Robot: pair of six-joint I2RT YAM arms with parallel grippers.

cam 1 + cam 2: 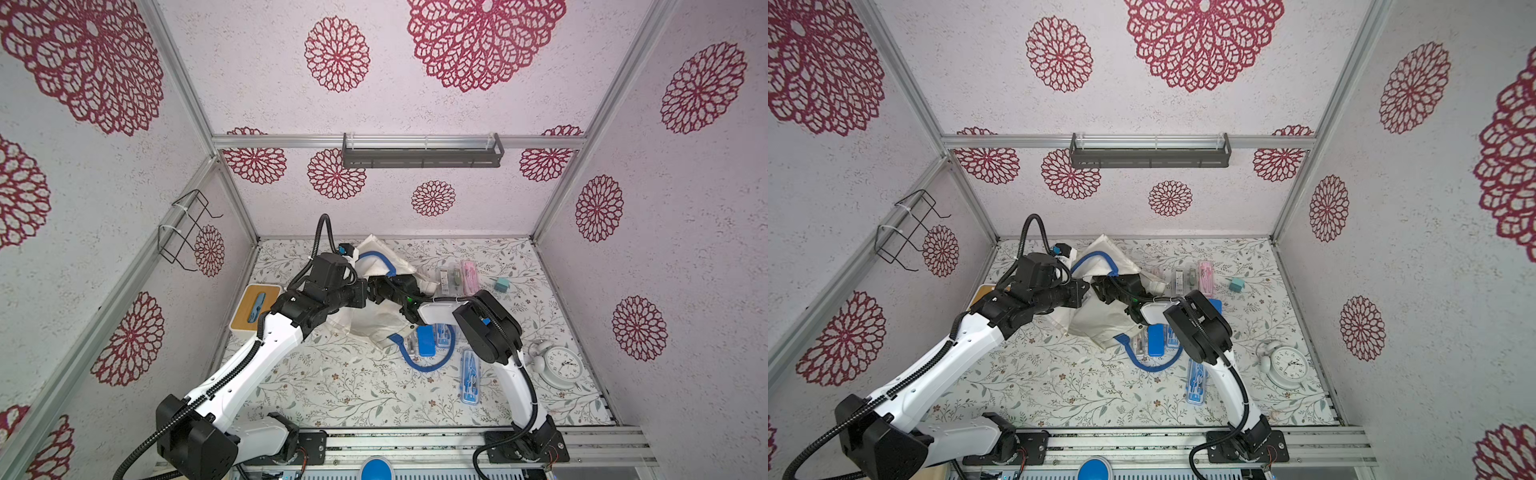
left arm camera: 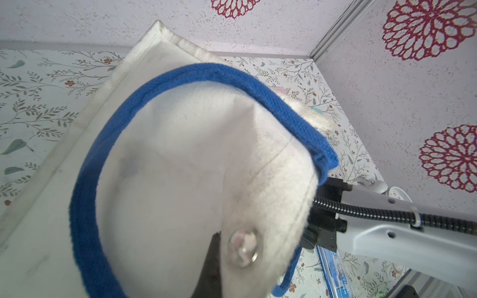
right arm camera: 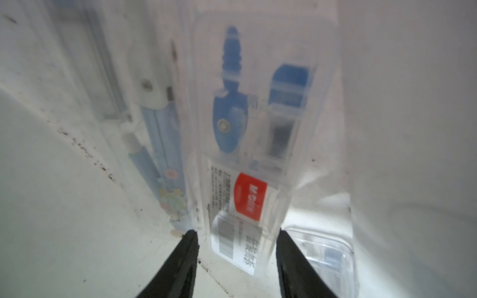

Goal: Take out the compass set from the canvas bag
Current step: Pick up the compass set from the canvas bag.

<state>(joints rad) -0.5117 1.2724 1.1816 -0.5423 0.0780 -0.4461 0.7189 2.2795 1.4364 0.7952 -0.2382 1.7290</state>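
The off-white canvas bag (image 1: 374, 324) (image 1: 1096, 324) with blue handles lies mid-table in both top views. My left gripper (image 2: 219, 258) is shut on the bag's rim beside a metal snap and holds the mouth up. The fabric (image 2: 180, 167) hides most of its fingers. My right gripper (image 3: 236, 234) is reaching inside the bag. It is open, with one jaw on each side of the near end of the compass set (image 3: 247, 144). This is a clear plastic case holding a blue compass and a red label. In the top views the bag hides the right fingers.
Inside the bag a pale blue pen case (image 3: 160, 134) and another clear case (image 3: 325, 255) flank the set. On the table lie a blue case (image 1: 427, 340), a compass case (image 1: 470, 376), a pink case (image 1: 469, 272), a white alarm clock (image 1: 561, 365) and a wooden-topped box (image 1: 255, 309).
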